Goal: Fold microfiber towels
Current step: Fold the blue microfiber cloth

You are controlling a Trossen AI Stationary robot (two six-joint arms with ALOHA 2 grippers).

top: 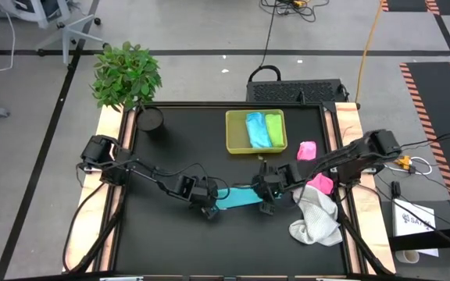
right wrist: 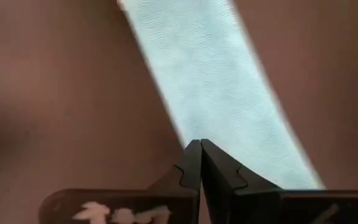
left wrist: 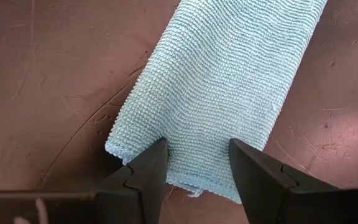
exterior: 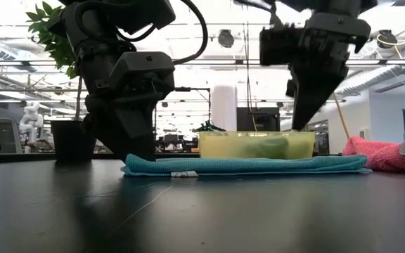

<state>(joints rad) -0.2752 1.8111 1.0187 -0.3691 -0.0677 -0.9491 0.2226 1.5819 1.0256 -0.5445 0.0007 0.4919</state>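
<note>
A teal towel lies on the dark table as a long folded strip, running left to right between my two grippers. My left gripper stands open at the strip's left end, fingertips down on the cloth. My right gripper is shut with nothing in it. It hangs above the strip's right part, clear of the cloth. My left gripper has both spread fingertips set down on the upper face of the teal towel, just inside its left end. The fingers come steeply from above. The folded strip lies flat on the table under them, with its short edge just behind the tips.
A yellow-green tray at the back holds a light blue towel and a lime green one. Pink cloths and a crumpled white towel lie at the right. A potted plant stands at the far left.
</note>
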